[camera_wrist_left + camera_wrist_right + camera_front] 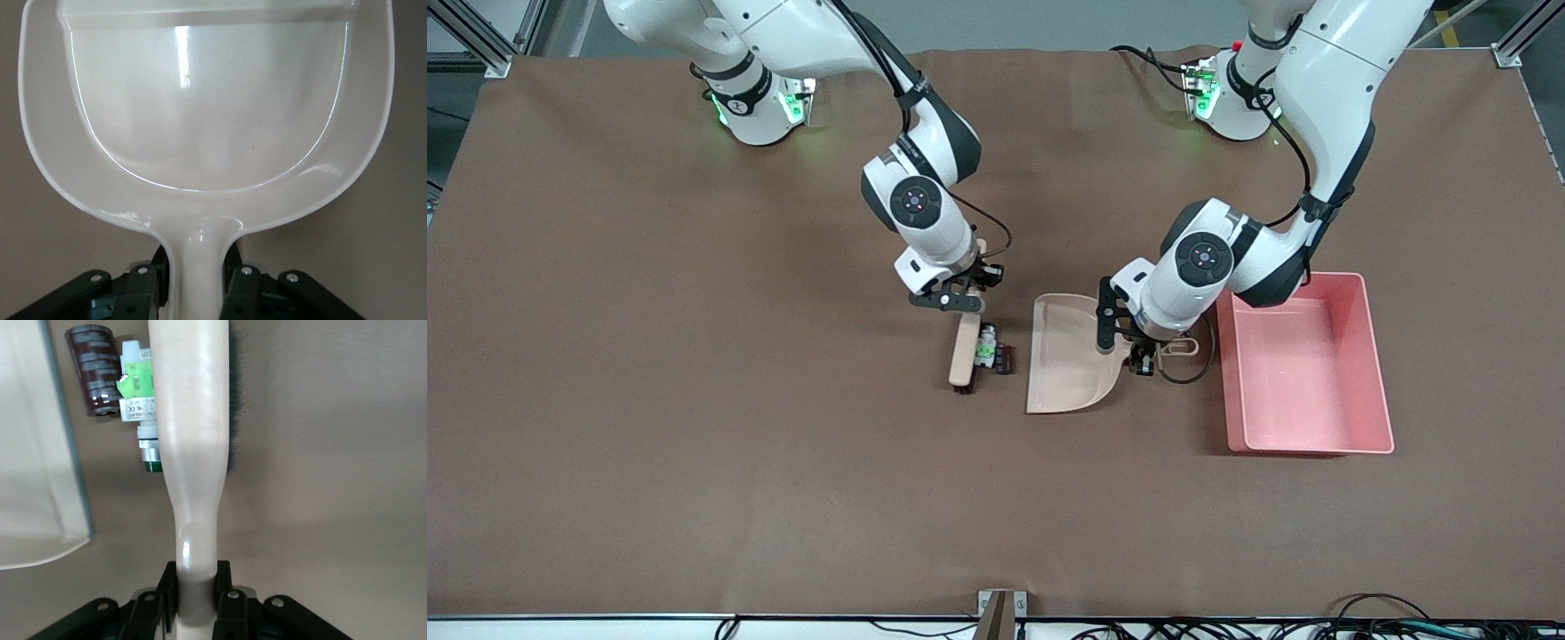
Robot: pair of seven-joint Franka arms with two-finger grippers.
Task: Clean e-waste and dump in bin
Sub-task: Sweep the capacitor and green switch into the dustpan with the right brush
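The e-waste lies on the brown cloth between brush and dustpan: a white piece with green parts (985, 347) (137, 393) and a dark block (1005, 358) (97, 377) touching it. My right gripper (967, 289) (195, 593) is shut on the handle of a beige brush (965, 351) (193, 440), whose head rests against the white piece. My left gripper (1138, 353) (198, 280) is shut on the handle of the beige dustpan (1067, 356) (213, 120), which is empty, its mouth facing the e-waste. The pink bin (1303, 382) stands empty beside the dustpan, toward the left arm's end.
The dustpan's lip (40, 453) sits a short gap from the dark block. A black cable (1192, 369) loops between the dustpan handle and the bin. Brown cloth covers the whole table.
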